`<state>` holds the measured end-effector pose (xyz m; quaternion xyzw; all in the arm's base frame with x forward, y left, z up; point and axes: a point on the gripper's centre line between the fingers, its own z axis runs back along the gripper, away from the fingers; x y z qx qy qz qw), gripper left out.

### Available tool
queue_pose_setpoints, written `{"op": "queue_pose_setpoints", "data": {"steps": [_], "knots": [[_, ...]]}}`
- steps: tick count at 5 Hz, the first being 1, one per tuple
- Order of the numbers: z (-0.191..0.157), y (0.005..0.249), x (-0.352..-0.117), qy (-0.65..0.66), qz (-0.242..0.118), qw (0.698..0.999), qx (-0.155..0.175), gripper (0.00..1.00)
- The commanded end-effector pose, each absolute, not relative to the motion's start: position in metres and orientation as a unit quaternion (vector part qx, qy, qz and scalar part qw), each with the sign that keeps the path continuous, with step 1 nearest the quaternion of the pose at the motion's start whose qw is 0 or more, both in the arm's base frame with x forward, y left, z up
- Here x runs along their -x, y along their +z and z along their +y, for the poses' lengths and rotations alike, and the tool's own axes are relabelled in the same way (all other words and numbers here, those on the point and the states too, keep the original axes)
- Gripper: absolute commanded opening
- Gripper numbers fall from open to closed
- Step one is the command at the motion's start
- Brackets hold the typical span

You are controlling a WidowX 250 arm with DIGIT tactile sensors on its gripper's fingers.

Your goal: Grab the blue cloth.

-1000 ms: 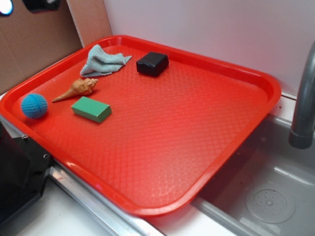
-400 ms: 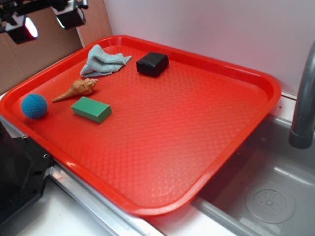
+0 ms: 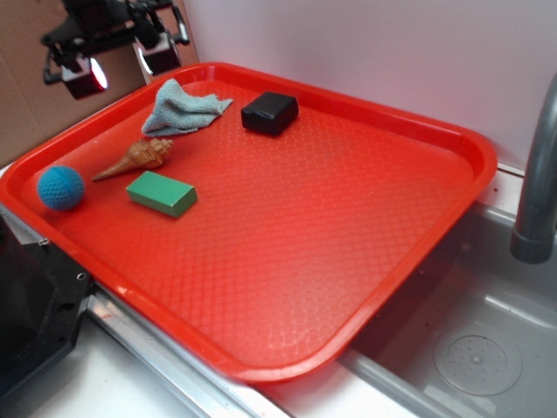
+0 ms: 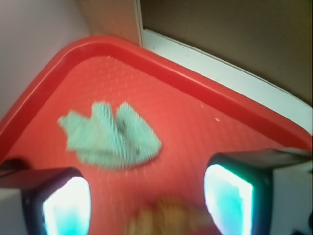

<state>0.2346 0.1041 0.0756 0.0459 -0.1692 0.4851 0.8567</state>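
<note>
Red tray, blue cloth lying crumpled, pincer spread above, no writing legible

blue cloth on red tray

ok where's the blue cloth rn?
In the exterior view the blue cloth lies crumpled in the red tray's far-left corner, left of the black block and behind the seashell.

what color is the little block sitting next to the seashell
Green. The block lies just in front of the seashell on the red tray, clearest in the exterior view.
</note>
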Motion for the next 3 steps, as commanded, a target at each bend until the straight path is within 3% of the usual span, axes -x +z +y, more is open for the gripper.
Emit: {"op": "queue_pose_setpoints", "data": {"steps": [1,2,3], "knots": [[0.131,0.058,-0.269,0.474,-0.187,0.859,-0.051,1.0],[0.131,0.048,-0.271,0.471,-0.177,0.863,-0.042,0.66],[0.131,0.039,-0.271,0.477,-0.161,0.863,-0.038,0.0]]}}
